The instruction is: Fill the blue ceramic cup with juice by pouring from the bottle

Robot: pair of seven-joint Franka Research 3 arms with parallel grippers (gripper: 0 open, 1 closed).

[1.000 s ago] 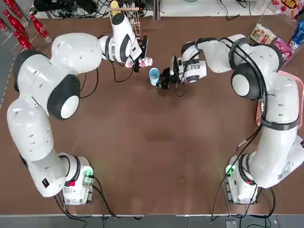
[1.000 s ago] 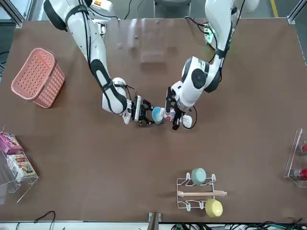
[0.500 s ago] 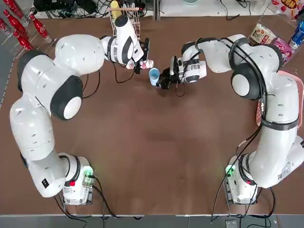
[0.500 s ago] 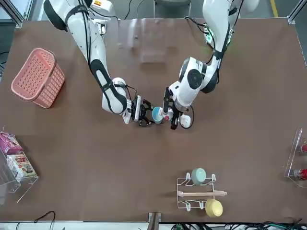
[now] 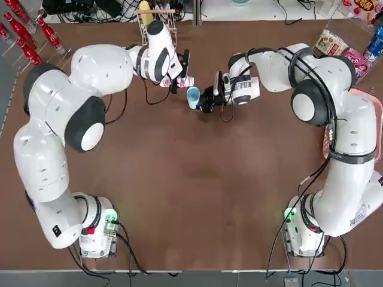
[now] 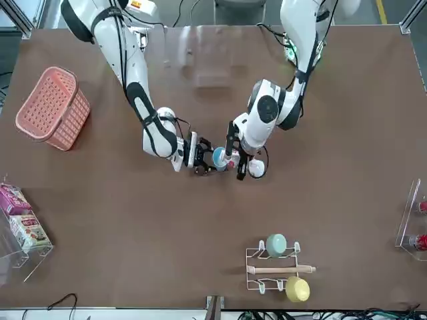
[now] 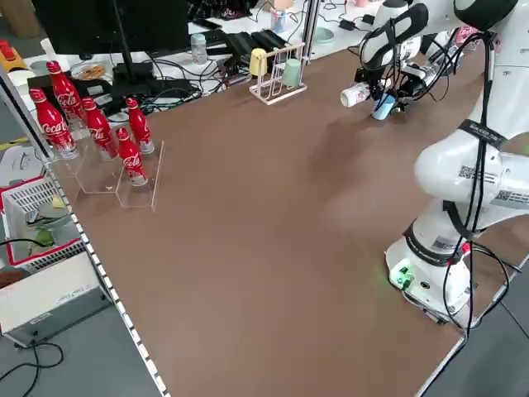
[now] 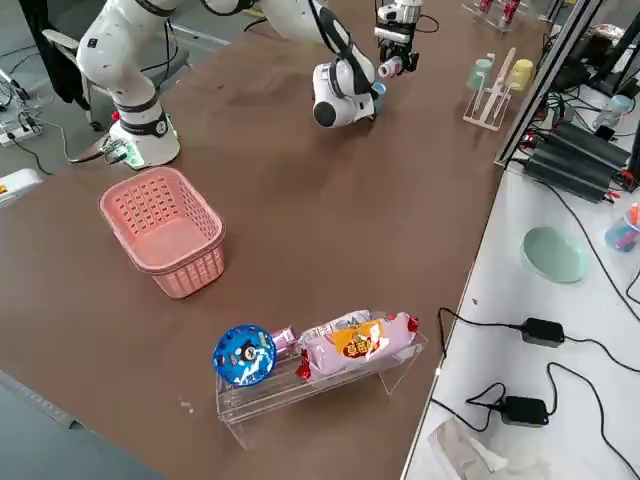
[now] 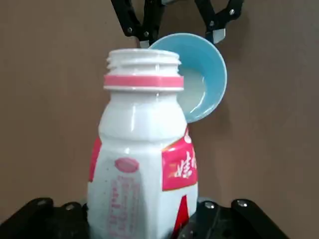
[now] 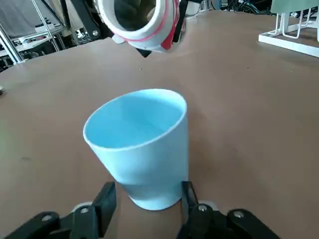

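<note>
We hold the bottle (image 9: 144, 149) tipped in our left gripper (image 5: 177, 70), its mouth just beside the cup (image 10: 142, 149), which our right gripper (image 10: 144, 199) clamps.

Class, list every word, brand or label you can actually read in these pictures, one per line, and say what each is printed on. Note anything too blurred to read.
"Coca-Cola": white script on the red cola bottles in the clear stand, only partly legible.
Red label on the bottle: one character shows, the rest is cut off.
Snack packets in the clear holder: print too blurred to read.
Grey lettering on the robot arm: too small to read.
</note>
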